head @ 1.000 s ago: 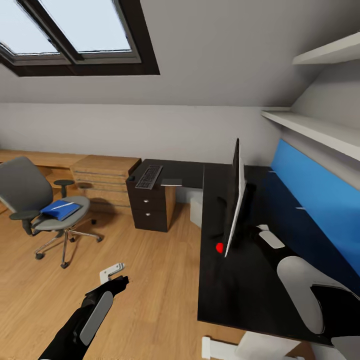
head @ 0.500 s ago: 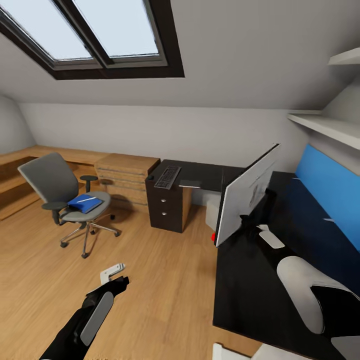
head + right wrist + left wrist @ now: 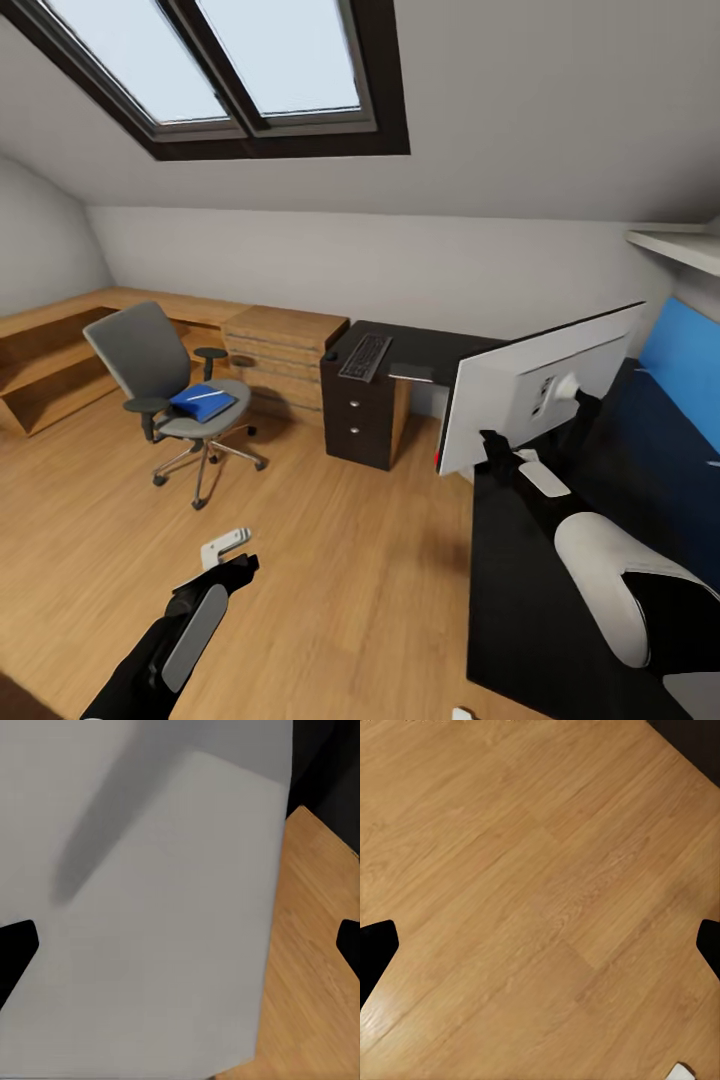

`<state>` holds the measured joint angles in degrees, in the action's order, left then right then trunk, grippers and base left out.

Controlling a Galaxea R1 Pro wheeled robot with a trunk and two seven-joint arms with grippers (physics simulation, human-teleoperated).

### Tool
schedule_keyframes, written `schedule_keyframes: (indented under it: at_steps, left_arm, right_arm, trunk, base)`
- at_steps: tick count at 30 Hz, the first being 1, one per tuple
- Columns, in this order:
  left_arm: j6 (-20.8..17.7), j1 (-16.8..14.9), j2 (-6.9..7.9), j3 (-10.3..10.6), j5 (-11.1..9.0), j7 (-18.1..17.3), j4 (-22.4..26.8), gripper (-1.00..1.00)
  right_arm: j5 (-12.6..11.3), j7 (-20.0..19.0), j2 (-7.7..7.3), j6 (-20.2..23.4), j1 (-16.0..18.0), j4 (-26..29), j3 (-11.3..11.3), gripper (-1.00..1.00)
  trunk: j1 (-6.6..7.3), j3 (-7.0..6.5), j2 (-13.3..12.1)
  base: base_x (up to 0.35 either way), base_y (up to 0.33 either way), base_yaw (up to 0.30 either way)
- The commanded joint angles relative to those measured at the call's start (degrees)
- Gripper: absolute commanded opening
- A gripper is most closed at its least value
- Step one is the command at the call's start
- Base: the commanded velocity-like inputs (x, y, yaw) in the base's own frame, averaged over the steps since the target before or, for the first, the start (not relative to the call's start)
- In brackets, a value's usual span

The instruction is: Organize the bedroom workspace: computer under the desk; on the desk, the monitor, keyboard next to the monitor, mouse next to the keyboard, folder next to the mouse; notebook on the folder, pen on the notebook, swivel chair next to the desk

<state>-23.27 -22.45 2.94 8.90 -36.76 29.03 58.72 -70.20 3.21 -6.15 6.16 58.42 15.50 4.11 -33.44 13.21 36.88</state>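
Observation:
The grey swivel chair [image 3: 160, 375] stands out on the wood floor, apart from the desk. On its seat lies the blue folder [image 3: 203, 402] with the white pen [image 3: 206, 395] on top. The keyboard [image 3: 365, 357] rests on the far wing of the black desk [image 3: 520, 610], with a small dark mouse-like thing [image 3: 330, 356] beside it. The monitor [image 3: 540, 395] shows its white back over the desk's near edge. My right gripper [image 3: 180, 945] is open, close against that white back. My left gripper [image 3: 232, 552] hangs open over bare floor [image 3: 540, 885]. The computer is largely hidden under the desk.
A dark drawer unit [image 3: 362, 425] stands under the keyboard's wing. Low light-wood cabinets [image 3: 280, 345] line the back wall. A blue panel [image 3: 685, 365] backs the desk at the right. Open floor lies between the chair and the desk.
The whole view has swung left. The monitor went from edge-on to showing its white back, staying by my right arm. The left arm looks unchanged.

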Motion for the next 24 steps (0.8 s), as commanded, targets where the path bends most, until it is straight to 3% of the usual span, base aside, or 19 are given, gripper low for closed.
schedule_keyframes:
  at_steps: [1,15,24]
  left_arm:
    - [0.0,0.0,0.07,0.2,-0.5,0.5,0.1,1.00]
    - [-0.1,0.0,-0.04,0.3,-0.5,0.5,-0.2,1.00]
    - [-0.1,0.0,-0.04,0.2,-0.5,0.5,-0.4,1.00]
  right_arm:
    - [-0.1,0.3,0.02,0.3,0.0,0.1,0.4,1.00]
    - [0.0,0.3,0.00,0.3,0.0,0.1,0.4,1.00]
    - [0.0,0.3,0.00,0.3,0.0,0.1,0.3,1.00]
  trunk:
    - [-0.03,0.09,0.1]
    - [-0.03,0.09,0.1]
    - [-0.03,0.09,0.1]
  base:
    - [0.185,0.122,0.007]
    - [0.116,0.064,-0.003]
    - [0.006,0.003,-0.203]
